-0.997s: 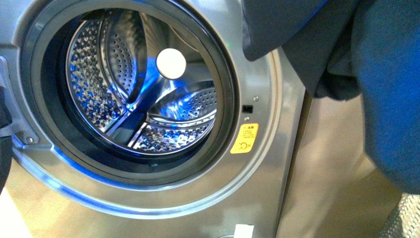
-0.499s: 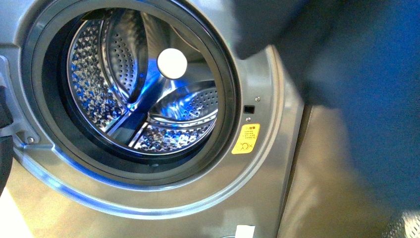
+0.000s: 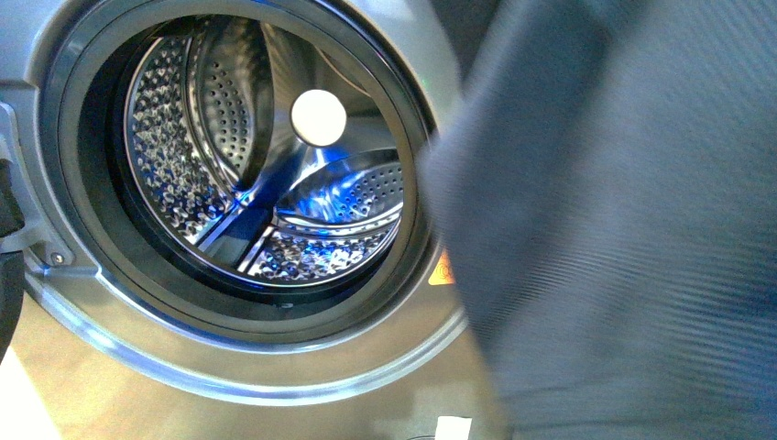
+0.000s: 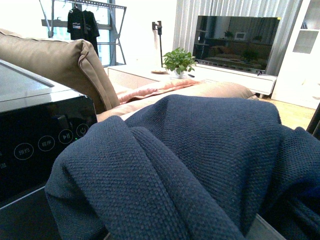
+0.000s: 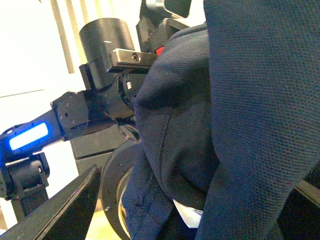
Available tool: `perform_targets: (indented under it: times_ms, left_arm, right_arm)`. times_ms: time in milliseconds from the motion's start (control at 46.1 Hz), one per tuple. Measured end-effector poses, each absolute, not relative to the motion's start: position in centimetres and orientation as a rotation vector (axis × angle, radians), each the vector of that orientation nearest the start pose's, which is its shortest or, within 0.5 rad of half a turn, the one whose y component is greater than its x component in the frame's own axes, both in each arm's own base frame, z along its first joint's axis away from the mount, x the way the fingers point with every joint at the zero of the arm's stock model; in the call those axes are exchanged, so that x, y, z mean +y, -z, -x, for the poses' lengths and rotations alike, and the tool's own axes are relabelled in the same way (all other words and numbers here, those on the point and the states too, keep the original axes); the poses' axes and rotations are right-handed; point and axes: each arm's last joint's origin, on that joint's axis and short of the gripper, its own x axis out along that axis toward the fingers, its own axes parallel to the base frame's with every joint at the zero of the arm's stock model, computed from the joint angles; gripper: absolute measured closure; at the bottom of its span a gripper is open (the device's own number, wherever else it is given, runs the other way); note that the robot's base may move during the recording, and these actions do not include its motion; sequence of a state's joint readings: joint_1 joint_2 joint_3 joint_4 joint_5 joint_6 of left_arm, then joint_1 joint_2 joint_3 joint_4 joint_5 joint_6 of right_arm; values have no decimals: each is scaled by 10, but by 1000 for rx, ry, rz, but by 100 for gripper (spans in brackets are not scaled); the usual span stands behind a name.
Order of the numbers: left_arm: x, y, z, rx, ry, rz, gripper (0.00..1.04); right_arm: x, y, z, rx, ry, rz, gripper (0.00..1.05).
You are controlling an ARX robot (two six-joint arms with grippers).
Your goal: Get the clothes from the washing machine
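- Clothes [image 3: 623, 229]: navy knit, already out of the washing machine [image 3: 275, 385]. They hang right up against both wrist cameras and fill the robot's-right half of the front view.
- Left claw: buried under the cloth in its own view, so I cannot tell if the jaws are apart or together.
- Right claw: cloth hangs straight in front of it, white tag [image 5: 187, 214] low on the fold. A dark wedge [image 5: 65, 205] at the frame edge may be one finger. Grip state cannot be told.
- Neither claw shows in the front view.
- Risk: slip. If only a fold is pinched, the weight of the hanging bulk could pull it free.
- Risk: snag. The loose cloth hangs close to the porthole rim [image 3: 417, 183] and could catch there on a sideways swing.
- Risk: blind move. Cloth hides the front camera's right side and most of the yellow sticker [image 3: 443, 270], so whatever lies beyond the claws is unseen and a collision is possible.
- Risk: cloth draped over the claws could get trapped when they let go.
- Container: drum [image 3: 183, 147], beyond the cloth and apart from both claws. Bare perforated steel, no fabric seen inside.
- No basket or other bin in view near either claw.
- Sofa [image 4: 45, 55] sits beyond the draped cloth, on the far side from the left claw; black control panel sits beside the cloth.
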State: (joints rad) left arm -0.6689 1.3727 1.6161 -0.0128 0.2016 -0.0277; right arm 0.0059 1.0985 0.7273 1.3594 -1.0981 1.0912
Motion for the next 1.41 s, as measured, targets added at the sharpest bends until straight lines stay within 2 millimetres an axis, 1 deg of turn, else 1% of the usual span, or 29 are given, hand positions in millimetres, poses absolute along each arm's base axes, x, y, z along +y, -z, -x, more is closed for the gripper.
perform_targets:
  times_ms: [173, 347, 499, 650, 932, 1149, 1171, 1301, 1409]
  left_arm:
    - [-181, -502, -220, -220, 869, 81, 90]
    - [-181, -502, -220, -220, 868, 81, 90]
    - [-181, -502, -220, -219, 860, 82, 90]
    - [-181, -502, -220, -219, 857, 82, 90]
    - [-181, -502, -220, -219, 853, 82, 90]
    - [-180, -503, -220, -223, 853, 83, 90]
    - [-180, -503, -220, -223, 853, 83, 90]
    - [-180, -503, -220, -225, 853, 84, 90]
    - [-180, -503, -220, -225, 854, 84, 90]
  right_arm:
    - [33, -371, -200, -174, -1258, -468, 7]
    - [45, -372, -203, -152, -1185, -467, 7]
    - [64, -379, -209, -150, -1063, -405, 7]
    - [77, -382, -219, -145, -921, -347, 7]
    - [89, -385, -234, -235, -712, -249, 7]
    - [97, -390, -234, -322, -666, -170, 8]
    - [98, -390, -234, -328, -660, -165, 9]
    - [98, -389, -233, -372, -614, -128, 35]
    - [93, -387, -231, -394, -591, -118, 56]
